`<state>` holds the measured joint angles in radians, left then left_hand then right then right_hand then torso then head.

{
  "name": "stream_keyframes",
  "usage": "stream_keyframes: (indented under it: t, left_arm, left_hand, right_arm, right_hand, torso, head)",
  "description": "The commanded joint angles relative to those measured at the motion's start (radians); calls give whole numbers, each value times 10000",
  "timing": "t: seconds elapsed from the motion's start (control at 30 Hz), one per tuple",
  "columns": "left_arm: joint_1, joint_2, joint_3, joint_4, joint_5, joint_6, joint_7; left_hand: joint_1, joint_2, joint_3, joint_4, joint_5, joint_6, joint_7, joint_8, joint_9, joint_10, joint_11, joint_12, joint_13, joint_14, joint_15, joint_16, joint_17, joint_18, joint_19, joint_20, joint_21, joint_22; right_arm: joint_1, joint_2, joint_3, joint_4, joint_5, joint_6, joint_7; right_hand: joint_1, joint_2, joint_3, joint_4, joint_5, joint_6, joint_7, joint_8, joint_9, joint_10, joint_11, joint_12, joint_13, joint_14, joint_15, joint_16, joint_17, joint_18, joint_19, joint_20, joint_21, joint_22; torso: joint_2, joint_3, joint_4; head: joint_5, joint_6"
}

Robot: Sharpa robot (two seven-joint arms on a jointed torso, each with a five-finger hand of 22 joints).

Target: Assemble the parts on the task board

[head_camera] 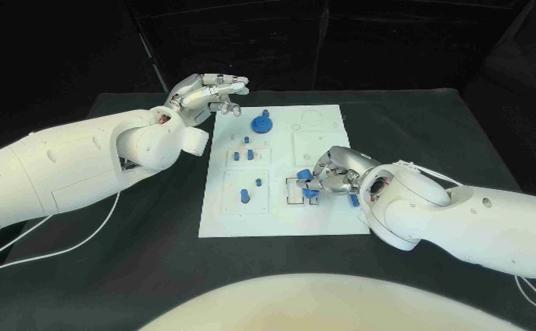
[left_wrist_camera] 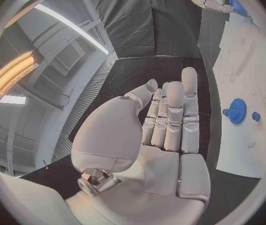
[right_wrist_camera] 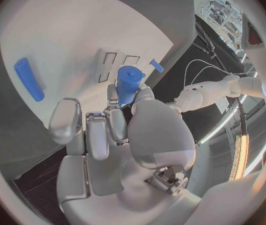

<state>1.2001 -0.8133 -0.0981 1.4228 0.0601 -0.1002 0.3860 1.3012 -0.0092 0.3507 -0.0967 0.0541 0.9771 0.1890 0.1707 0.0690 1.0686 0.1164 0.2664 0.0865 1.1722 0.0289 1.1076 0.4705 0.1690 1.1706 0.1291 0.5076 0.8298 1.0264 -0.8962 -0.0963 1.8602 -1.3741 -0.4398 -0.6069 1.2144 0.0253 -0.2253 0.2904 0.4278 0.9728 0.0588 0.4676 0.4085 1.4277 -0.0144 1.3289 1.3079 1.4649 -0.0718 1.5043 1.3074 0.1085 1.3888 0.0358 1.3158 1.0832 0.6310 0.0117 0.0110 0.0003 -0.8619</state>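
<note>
Two hands over black table [head_camera: 134,269]: left hand [head_camera: 207,96] empty, fingers apart; right hand [head_camera: 335,172] pinching blue part [right_wrist_camera: 129,84].

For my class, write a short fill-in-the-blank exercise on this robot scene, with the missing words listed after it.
1. The right hand pinches a ____ cylindrical part in its fingers.
2. The left hand holds ____, its fingers apart, beside the board's far corner.
3. The blue gear lies on the ____ task board.
4. The table under the board is ____.

Missing words: blue; nothing; white; black
</note>
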Motion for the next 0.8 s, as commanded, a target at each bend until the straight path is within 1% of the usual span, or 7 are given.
stream_keyframes:
  t: [0.03, 0.07, 0.13, 0.27, 0.33, 0.57, 0.8]
  left_arm:
    - [18, -2, 10, 30, -88, 98, 40]
    - [19, 0, 10, 31, -148, 96, 46]
    - [19, 7, 10, 39, -230, 116, 50]
    - [20, 21, 10, 40, -285, 131, 48]
    - [20, 28, 10, 38, -301, 139, 48]
    - [20, 31, 10, 37, -323, 145, 40]
    - [22, 18, 10, 50, -327, 145, 31]
  left_hand:
    - [-55, -33, 81, -7, 38, -92, 0, 69, -13, -62, -23, 68, -10, -41, 17, -14, -13, 127, 85, 4, -48, -15]
    - [-53, -32, 86, -10, 37, -95, 2, 73, -12, -67, -22, 74, -11, -39, 17, -9, -6, 127, 88, 4, -48, -16]
    - [-60, -34, 84, -7, 35, -96, 4, 74, -13, -69, -20, 75, -11, -42, 18, -12, -13, 127, 89, 4, -48, -16]
    - [-63, -35, 84, -5, 35, -97, 5, 74, -13, -70, -19, 76, -12, -43, 18, -13, -16, 127, 89, 4, -48, -16]
    - [-63, -35, 84, -5, 35, -97, 5, 74, -13, -70, -19, 76, -12, -43, 18, -13, -16, 127, 89, 4, -48, -16]
    - [-63, -35, 84, -5, 35, -97, 5, 74, -13, -70, -19, 76, -12, -43, 18, -13, -16, 127, 89, 4, -48, -16]
    - [-63, -35, 84, -5, 35, -97, 5, 74, -13, -70, -19, 76, -12, -43, 18, -13, -16, 127, 89, 4, -48, -16]
  right_arm:
    - [14, 113, 6, -82, 210, 183, 11]
    - [14, 164, 6, -118, 213, 227, 5]
    - [14, 258, 6, -182, 217, 315, -3]
    - [15, 358, 6, -262, 219, 415, -15]
    - [15, 393, 6, -309, 220, 476, -21]
    - [16, 495, 6, -413, 221, 603, -29]
    - [17, 545, 6, -515, 150, 578, -44]
  right_hand:
    - [-62, 38, -88, 0, -132, 98, -13, 45, 35, 69, -21, -37, 295, 771, -94, 18, 1134, -161, 37, -60, 70, 12]
    - [-92, 69, -114, 1, -254, 101, -17, 44, 59, 74, -26, -40, 302, 772, -98, 18, 1138, -161, 36, -65, 70, 12]
    - [-139, 122, -159, 6, -409, 105, -22, 37, 98, 84, -30, -45, 314, 773, -103, 19, 1146, -164, 39, -71, 76, 24]
    - [-170, 160, -200, 7, -522, 106, -25, 30, 133, 91, -32, -50, 326, 772, -107, 15, 1143, -164, 38, -75, 75, 24]
    - [-206, 191, -243, 6, -655, 112, -28, 26, 165, 95, -35, -58, 332, 771, -108, 9, 1136, -164, 38, -77, 76, 26]
    - [-379, 278, -461, 3, -1436, 125, -35, 1, 296, 106, -40, -98, 355, 772, -113, 1, 1142, -164, 34, -82, 73, 29]
    - [-590, 324, -684, 10, -2246, 116, -30, -38, 419, 90, -34, -175, 348, 761, -107, -34, 1092, -163, 24, -79, 65, 26]
  torso:
    - [4, 3, -17]
    - [-2, 7, -29]
    - [0, 12, -21]
    - [4, 14, -24]
    - [0, 15, -18]
    - [-1, 9, -21]
    - [1, 4, -18]
  head:
    - [15, 4]
    - [27, 0]
    - [49, -9]
    - [60, -13]
    - [77, -23]
    - [106, -45]
    - [143, -51]
